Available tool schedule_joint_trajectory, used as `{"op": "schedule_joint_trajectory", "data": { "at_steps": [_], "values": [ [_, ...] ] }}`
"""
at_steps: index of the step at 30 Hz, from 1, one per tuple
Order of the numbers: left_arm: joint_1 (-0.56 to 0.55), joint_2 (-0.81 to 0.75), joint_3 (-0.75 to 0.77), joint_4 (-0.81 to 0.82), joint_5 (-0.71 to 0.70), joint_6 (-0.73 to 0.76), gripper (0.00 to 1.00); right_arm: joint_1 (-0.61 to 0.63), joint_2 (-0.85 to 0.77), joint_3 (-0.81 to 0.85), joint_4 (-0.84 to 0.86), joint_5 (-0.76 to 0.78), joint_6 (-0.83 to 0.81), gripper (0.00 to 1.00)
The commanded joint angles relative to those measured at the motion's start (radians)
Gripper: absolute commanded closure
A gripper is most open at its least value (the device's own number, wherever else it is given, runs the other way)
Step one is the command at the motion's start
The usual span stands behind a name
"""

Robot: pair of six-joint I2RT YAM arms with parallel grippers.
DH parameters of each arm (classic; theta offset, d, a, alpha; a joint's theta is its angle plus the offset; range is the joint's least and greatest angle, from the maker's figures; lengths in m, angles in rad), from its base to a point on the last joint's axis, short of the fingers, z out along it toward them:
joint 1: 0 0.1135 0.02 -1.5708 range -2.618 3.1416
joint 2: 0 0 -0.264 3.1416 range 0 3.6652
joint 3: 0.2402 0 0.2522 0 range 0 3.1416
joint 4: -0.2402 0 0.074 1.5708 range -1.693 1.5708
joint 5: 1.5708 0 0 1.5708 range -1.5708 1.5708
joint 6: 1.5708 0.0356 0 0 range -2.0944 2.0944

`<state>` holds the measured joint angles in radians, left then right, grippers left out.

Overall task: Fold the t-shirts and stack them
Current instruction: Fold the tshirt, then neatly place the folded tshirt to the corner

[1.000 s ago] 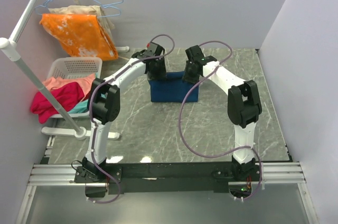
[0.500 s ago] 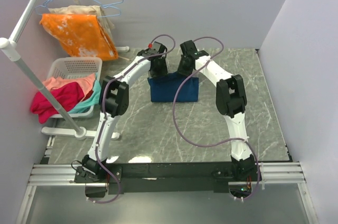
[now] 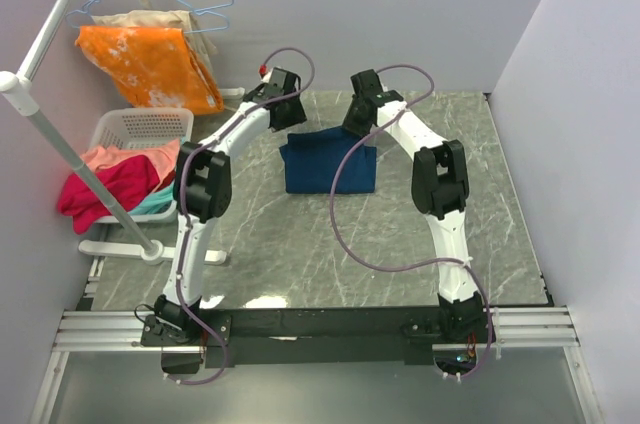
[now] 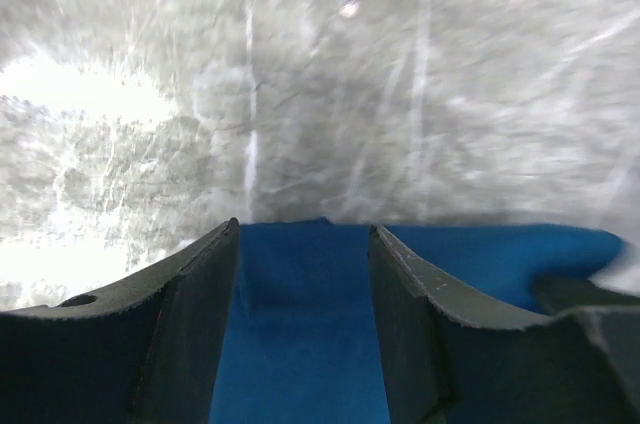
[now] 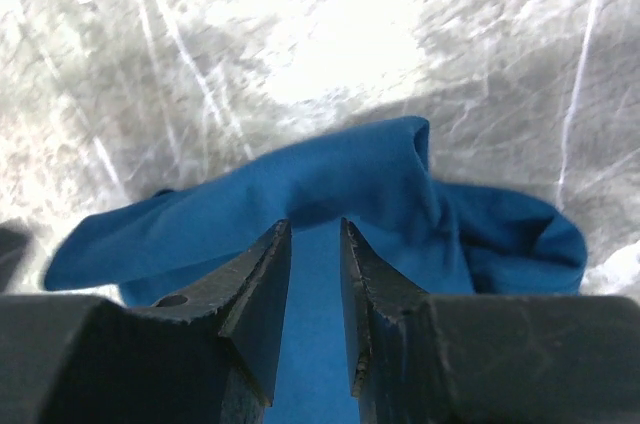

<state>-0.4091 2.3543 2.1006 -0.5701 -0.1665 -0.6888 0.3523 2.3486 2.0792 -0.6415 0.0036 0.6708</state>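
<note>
One blue t-shirt (image 3: 330,166) lies folded into a rough rectangle on the grey marble table (image 3: 400,234), near the back. Its print does not show. My left gripper (image 3: 288,126) hangs over the shirt's far left corner; in the left wrist view (image 4: 305,229) its jaws stand wide apart, with flat cloth (image 4: 300,334) below and nothing pinched. My right gripper (image 3: 357,127) is at the far right corner. In the right wrist view (image 5: 314,227) its jaws stand narrowly apart, just short of a raised fold of the shirt (image 5: 350,174).
A white laundry basket (image 3: 140,127) stands at the left with pink, red and teal clothes (image 3: 110,184) spilling out. An orange garment (image 3: 150,66) hangs from a rack (image 3: 55,139) behind it. Walls close in the back and the right.
Both grippers have drawn back from over the shirt toward the far wall. The shirt's far edge now shows and the cloth has a raised fold.
</note>
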Motion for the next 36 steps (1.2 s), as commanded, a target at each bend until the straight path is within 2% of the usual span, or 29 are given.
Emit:
{"op": "schedule_joint_trajectory", "data": {
  "at_steps": [1,8,12,15,22,27,30,32,36],
  "values": [
    [-0.017,-0.153,-0.029,0.053,0.007,0.044,0.39,-0.013,0.020,0.041,0.020,-0.001,0.019,0.66],
    [-0.053,-0.199,-0.099,-0.014,0.088,0.107,0.40,-0.030,0.066,0.107,-0.012,-0.001,0.024,0.66],
    [-0.071,-0.156,-0.087,-0.066,0.088,0.104,0.40,-0.036,0.060,0.107,-0.010,0.009,0.015,0.66],
    [-0.071,-0.068,-0.021,-0.126,0.078,0.069,0.40,-0.041,0.026,0.105,-0.021,0.019,-0.003,0.67],
    [-0.037,0.066,0.082,-0.201,0.007,-0.012,0.41,-0.039,-0.162,-0.074,-0.010,0.053,-0.036,0.65],
    [-0.019,0.126,0.134,-0.260,-0.008,-0.015,0.42,-0.039,-0.293,-0.198,-0.037,0.101,-0.050,0.63],
    [-0.016,0.102,0.080,-0.255,-0.005,-0.011,0.43,-0.041,-0.353,-0.289,-0.049,0.127,-0.060,0.62],
    [-0.014,0.057,0.015,-0.176,0.015,-0.005,0.43,-0.039,-0.388,-0.321,-0.050,0.131,-0.066,0.60],
    [-0.014,-0.105,-0.143,-0.067,0.038,0.015,0.42,-0.045,-0.433,-0.414,-0.037,0.118,-0.106,0.40]
  ]
}}
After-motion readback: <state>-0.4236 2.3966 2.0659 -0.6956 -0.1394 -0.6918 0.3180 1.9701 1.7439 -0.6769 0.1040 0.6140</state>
